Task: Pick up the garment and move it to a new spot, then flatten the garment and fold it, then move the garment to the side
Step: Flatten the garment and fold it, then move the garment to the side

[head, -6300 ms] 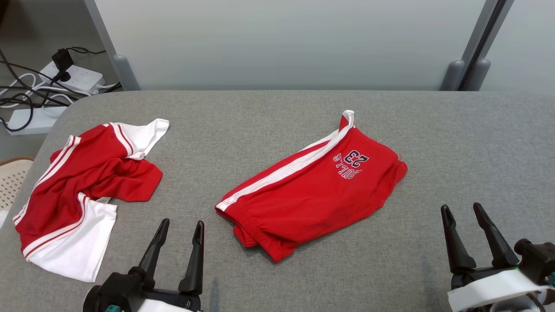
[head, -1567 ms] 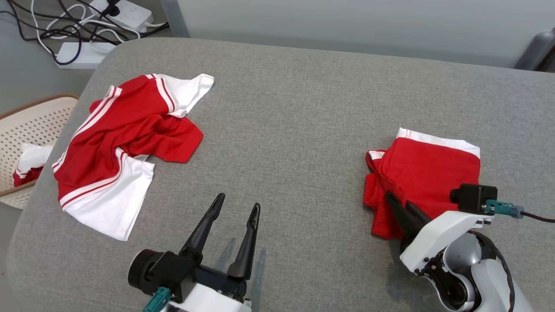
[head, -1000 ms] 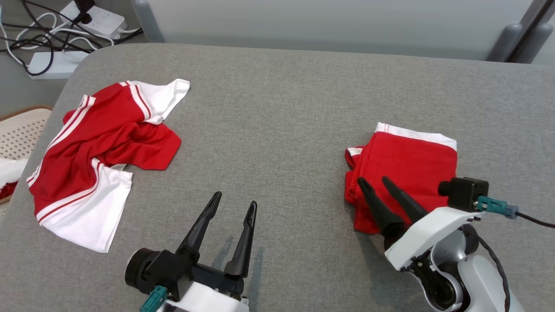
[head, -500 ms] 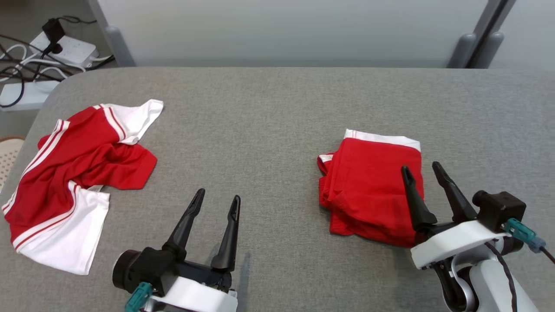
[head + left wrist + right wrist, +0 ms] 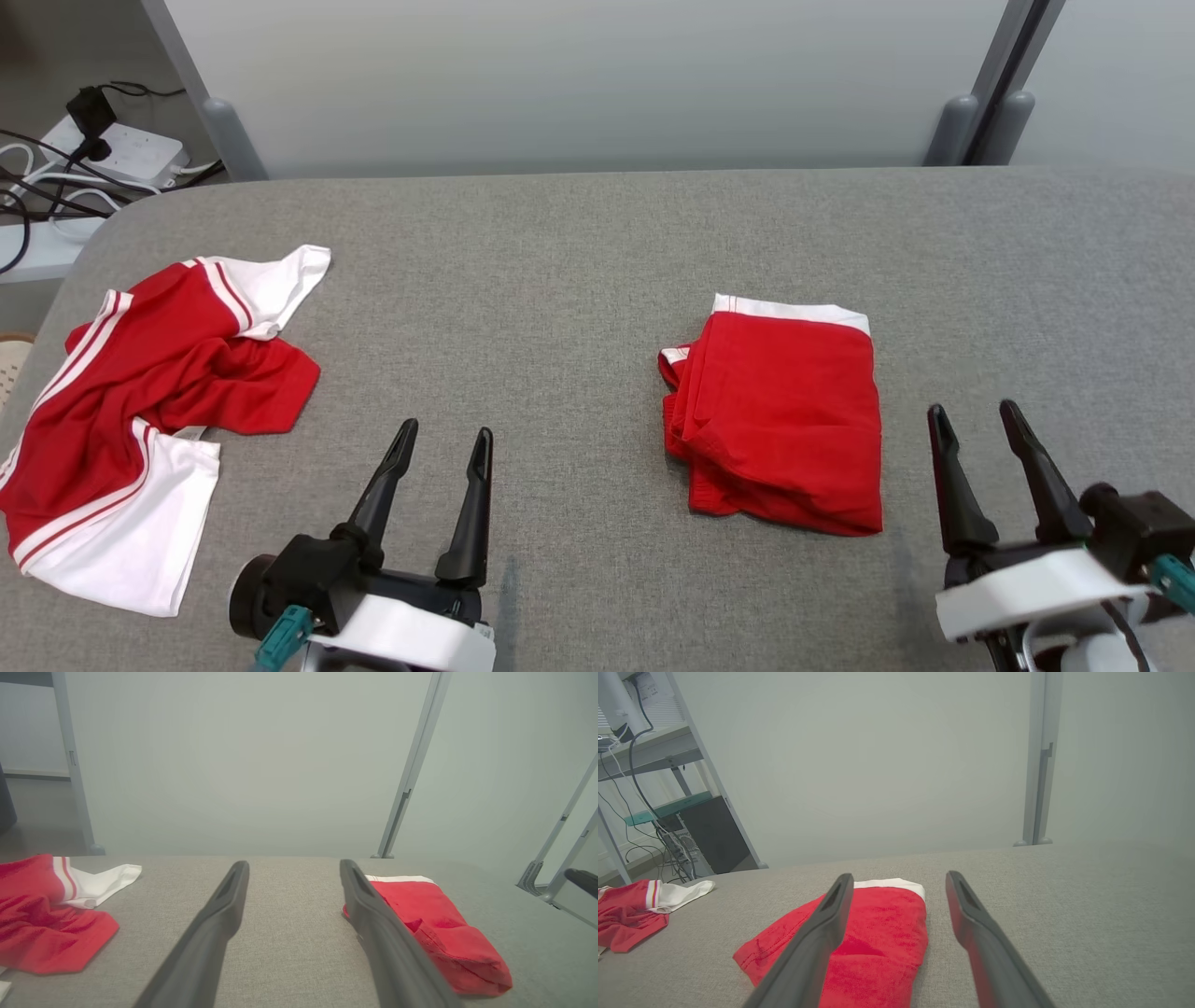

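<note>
While the garment (image 5: pixel 780 420) lies folded, left end effector (image 5: pixel 446 430) and right end effector (image 5: pixel 971 409) gape empty.

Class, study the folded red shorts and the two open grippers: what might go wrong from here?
1. The folded red shorts have bunched layers along their left edge; a one-sided pinch by the right gripper might pull the fold open.
2. The crumpled red-and-white garment lies close to the left edge of the table; the left gripper, reaching for it, might nudge it off.
</note>
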Tool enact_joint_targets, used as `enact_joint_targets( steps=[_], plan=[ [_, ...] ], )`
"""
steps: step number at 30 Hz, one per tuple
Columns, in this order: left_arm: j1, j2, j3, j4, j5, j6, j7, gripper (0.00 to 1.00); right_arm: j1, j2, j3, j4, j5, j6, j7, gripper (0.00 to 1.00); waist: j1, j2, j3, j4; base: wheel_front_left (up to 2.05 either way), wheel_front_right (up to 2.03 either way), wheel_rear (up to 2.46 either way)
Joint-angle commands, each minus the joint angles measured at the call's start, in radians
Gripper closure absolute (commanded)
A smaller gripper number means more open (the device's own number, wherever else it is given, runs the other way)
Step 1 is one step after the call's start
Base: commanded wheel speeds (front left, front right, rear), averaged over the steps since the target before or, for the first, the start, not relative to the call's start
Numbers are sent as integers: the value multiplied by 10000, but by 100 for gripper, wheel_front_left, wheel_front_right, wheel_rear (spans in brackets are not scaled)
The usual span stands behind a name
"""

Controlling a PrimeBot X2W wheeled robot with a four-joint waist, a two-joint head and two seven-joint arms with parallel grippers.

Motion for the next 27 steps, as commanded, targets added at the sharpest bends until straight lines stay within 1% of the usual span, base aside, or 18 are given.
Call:
enact_joint_targets(
  steps=[1, 6, 8, 12, 18, 23, 25, 27],
  plan=[
    [-237, 12, 375, -187, -54, 90, -86, 0, 232, 3, 67, -582, -83, 44, -131, 0, 0, 0, -80, 12, 0, 0, 0],
    [-3, 12, 550, -216, 52, 147, -86, 0, 1119, 84, -93, -1020, -150, 44, -132, 0, 0, 0, -246, -2, 0, 0, 0],
    [130, 12, 657, -227, 93, 123, -86, 0, 1544, 152, -230, -1175, -104, 44, -132, 0, 0, 0, -325, 23, 0, 0, 0],
    [233, 12, 803, -209, 193, -5, -86, 0, 1891, 200, -260, -1272, -8, 44, -133, 0, 0, 0, -357, 85, 0, 0, 0],
    [277, 12, 856, -232, 249, -58, -86, 0, 1895, 222, -304, -1279, 65, 44, -133, 0, 0, 0, -317, 179, 0, 0, 0],
    [242, 12, 710, -241, 244, -42, -86, 0, 1653, 272, -310, -1120, 339, 44, -133, 0, 0, 0, -252, 288, 0, 0, 0],
    [224, 12, 636, -201, 246, -50, -86, 0, 1494, 293, -335, -966, 626, 44, -133, 0, 0, 0, -230, 319, 0, 0, 0],
    [192, 12, 587, -169, 252, -41, -86, 0, 1292, 323, -159, -502, 1381, 44, -133, 0, 0, 0, -207, 348, 0, 0, 0]
  ],
)
